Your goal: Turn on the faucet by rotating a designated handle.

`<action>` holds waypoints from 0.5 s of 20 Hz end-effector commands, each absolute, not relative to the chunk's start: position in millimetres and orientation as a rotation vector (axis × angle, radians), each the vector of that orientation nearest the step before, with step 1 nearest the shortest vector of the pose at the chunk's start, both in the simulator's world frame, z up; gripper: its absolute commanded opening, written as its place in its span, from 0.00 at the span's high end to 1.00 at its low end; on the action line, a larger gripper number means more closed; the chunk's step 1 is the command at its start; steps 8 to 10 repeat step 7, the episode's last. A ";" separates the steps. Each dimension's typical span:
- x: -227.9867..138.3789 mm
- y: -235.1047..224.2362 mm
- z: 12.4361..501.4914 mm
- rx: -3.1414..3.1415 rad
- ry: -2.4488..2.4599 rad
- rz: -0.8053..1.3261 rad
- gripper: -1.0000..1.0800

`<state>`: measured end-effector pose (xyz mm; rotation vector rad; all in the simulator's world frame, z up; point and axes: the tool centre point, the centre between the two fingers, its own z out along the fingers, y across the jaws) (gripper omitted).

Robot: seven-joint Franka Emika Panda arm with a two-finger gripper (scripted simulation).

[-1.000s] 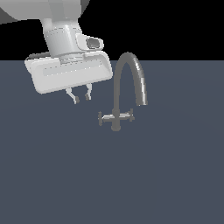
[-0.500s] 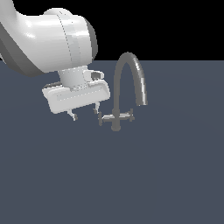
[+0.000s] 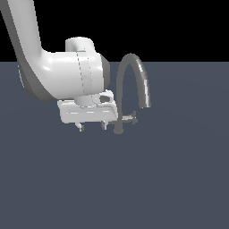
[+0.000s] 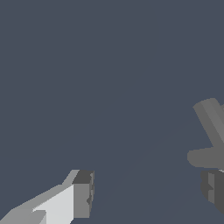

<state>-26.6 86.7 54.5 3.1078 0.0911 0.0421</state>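
- The floor (image 3: pixel 170 179) is a flat slate-blue plane filling the lower part of the exterior view, under a black background; in the wrist view the same plain surface (image 4: pixel 109 65) fills nearly everything.
- The Panda arm (image 3: pixel 58 76) comes in from about 11 o'clock of the exterior view and bends down to a bulky white wrist housing low over the floor.
- The faucet (image 3: pixel 134 80) stands near the centre of the exterior view, its gooseneck spout arching from the stem toward 3 o'clock and ending in a downturned tip.
- The gripper (image 3: pixel 92 126) hangs under the wrist at 9 o'clock of the faucet stem; its two short fingertips (image 3: pixel 81 128) point down, clearly spread apart and closed on nothing.
- In the wrist view one white finger with a dark pad (image 4: pixel 83 194) shows at about 7 o'clock and the other pad at the 4 o'clock edge, wide apart.
- The handle (image 3: pixel 112 120) projects from the stem toward the gripper, opposite the spout tip; the gripper body partly covers it, and I cannot tell whether they touch.
- In the wrist view grey bars of the faucet (image 4: pixel 210 131) lie just beside the 4 o'clock pad.
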 end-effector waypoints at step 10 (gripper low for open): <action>2.9 42.6 19.9 3.169 -0.483 0.163 0.34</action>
